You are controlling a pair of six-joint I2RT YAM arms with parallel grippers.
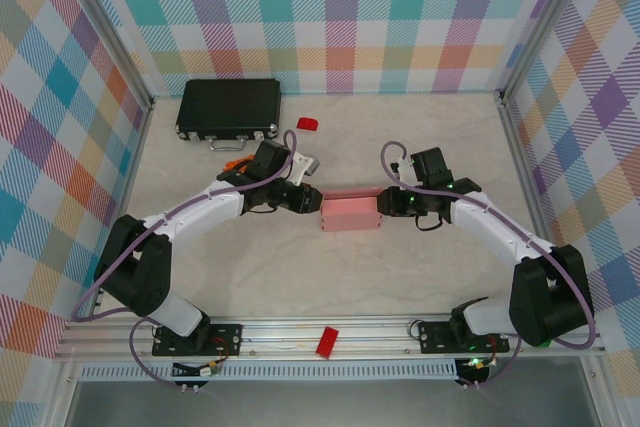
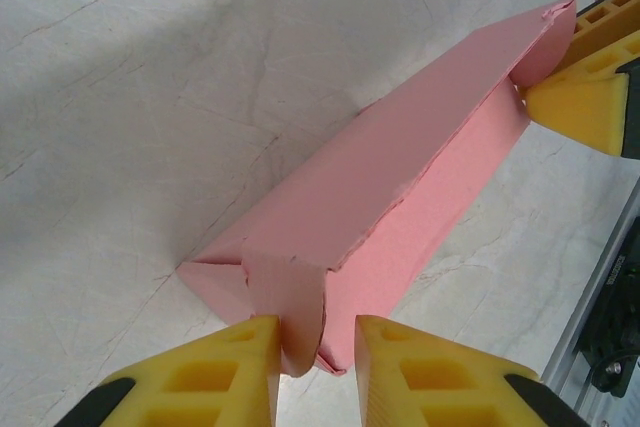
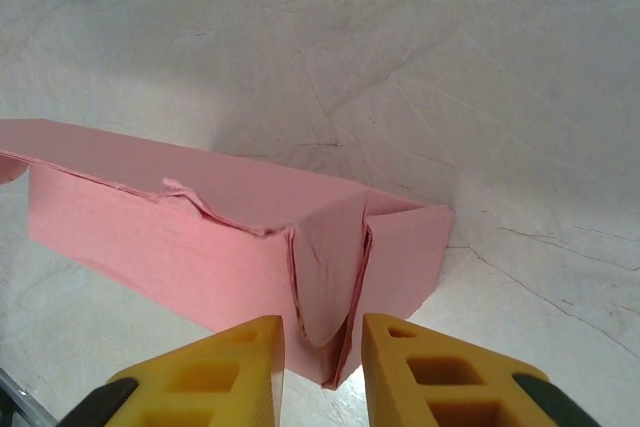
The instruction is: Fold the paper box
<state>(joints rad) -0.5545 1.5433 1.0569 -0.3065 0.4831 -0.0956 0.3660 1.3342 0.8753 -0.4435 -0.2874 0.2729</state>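
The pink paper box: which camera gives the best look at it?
The left wrist view: the paper box runs across it close up, end to end, showing its ragged top seam and folded end flap. The right wrist view shows one end close but crops the other. The top external view shows it whole but small.

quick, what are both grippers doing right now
left gripper: slightly open, jaws astride an end flap of the paper box, not clamped
right gripper: slightly open, astride the other end flap, not clamped
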